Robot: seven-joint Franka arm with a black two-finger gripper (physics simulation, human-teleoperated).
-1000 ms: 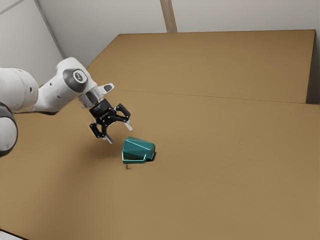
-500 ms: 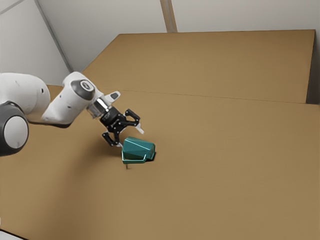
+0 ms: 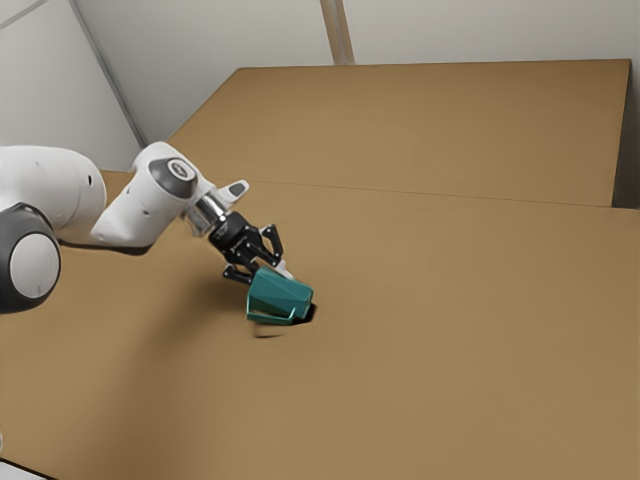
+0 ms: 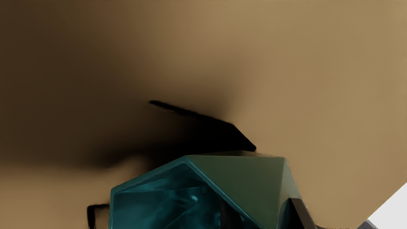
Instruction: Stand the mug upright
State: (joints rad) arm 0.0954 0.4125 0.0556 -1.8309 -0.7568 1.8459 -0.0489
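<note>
Mug cropped in wrist view, arm in exterior view, tool partly hidden

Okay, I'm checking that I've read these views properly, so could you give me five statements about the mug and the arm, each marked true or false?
1. The mug is teal. True.
2. It stands upright on its base. False: it is tipped over.
3. One finger of the gripper reaches inside the mug's mouth. True.
4. The gripper hangs well clear of the mug. False: the mug's wall is between its fingers.
5. The arm comes in from the exterior view's left. True.
</note>
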